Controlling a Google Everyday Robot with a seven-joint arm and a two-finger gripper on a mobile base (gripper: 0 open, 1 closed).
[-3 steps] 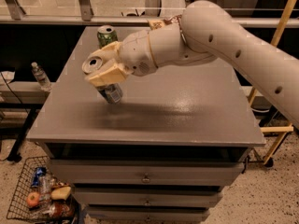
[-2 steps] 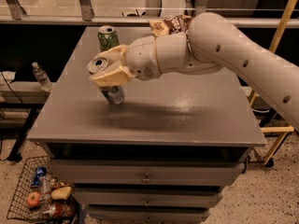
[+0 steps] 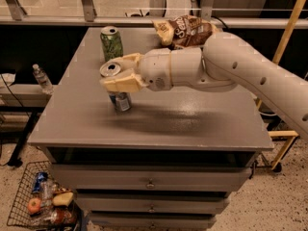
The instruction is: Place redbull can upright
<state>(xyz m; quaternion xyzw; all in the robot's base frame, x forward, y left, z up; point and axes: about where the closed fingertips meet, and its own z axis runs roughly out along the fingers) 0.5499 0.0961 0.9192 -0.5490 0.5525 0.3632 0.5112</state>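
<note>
The redbull can (image 3: 121, 100) is slim and silver and blue, with a shiny silver top. It stands about upright on the left part of the grey table (image 3: 192, 124), its base on or just above the surface. My gripper (image 3: 119, 73) reaches in from the right and is shut on the can's upper half. One tan finger (image 3: 123, 84) lies across the front and the other finger (image 3: 126, 60) sits behind. The can's middle is hidden by the front finger.
A wider green patterned can (image 3: 111, 43) stands upright at the table's back left, just behind the gripper. A brown chip bag (image 3: 185, 30) lies at the back middle. A water bottle (image 3: 42, 78) stands on a shelf to the left. A wire basket (image 3: 41, 201) of items sits on the floor.
The gripper and can have shifted slightly right and down toward the table. The can has gone from a slight tilt to about upright. The arm has dropped lower.
</note>
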